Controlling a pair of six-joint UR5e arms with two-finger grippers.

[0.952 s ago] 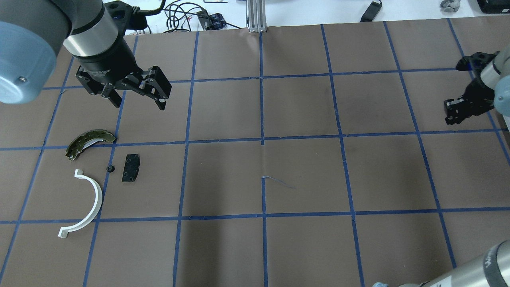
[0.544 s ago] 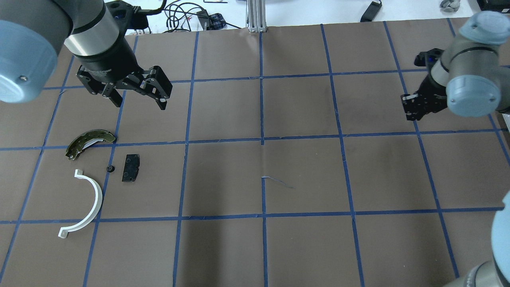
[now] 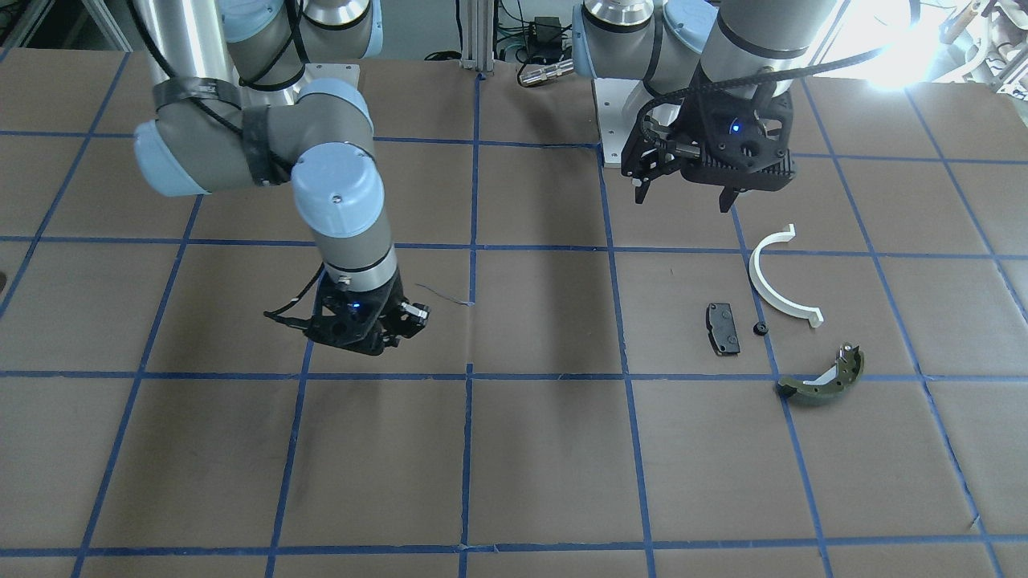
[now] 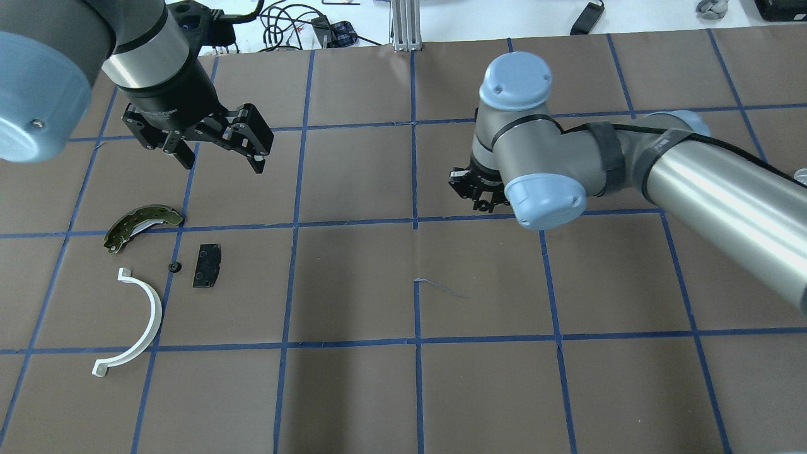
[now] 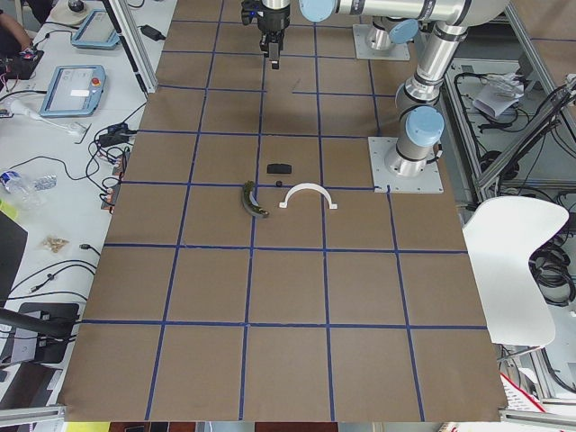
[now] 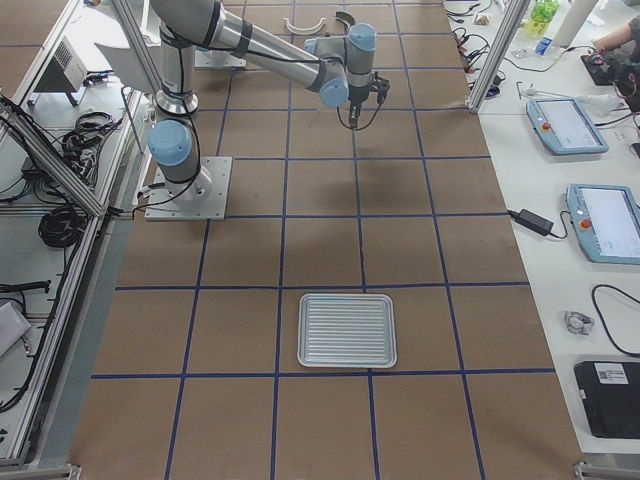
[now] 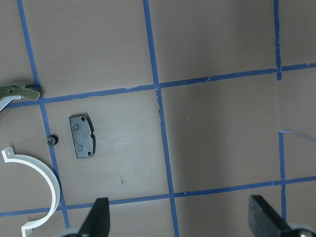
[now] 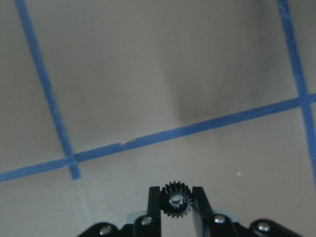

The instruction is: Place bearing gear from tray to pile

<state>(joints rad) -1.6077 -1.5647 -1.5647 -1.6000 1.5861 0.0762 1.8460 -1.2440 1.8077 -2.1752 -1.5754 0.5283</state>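
From across the table, the right gripper (image 3: 365, 337) hangs low over the brown gridded table (image 3: 546, 449) near its middle, and its load is hidden here. The left gripper (image 3: 683, 199), fingers spread wide and holding nothing, hovers just behind the pile (image 3: 759, 327): a white half-ring (image 3: 775, 293), a black pad (image 3: 723, 327), an olive-green shoe (image 3: 819, 385) and a small black toothed wheel (image 3: 759, 327) between pad and ring. Overhead, the right arm reaches towards the centre line, well apart from the pile. The left-end view shows the same loose group, none of the parts touching. The right-end view shows the ribbed metal tray (image 6: 347, 330) far from both arms. The left wrist view looks down on the pad and wheel, left of the gap between its parted fingertips. In the right wrist view the fingers (image 8: 154, 202) are clamped on the bearing gear (image 8: 176, 200), pinched across its toothed rim and held above the paper. The gear looks tiny, light and rigid. The teeth should bite the pads well, but it would probably roll if dropped, so a low release seems wise.
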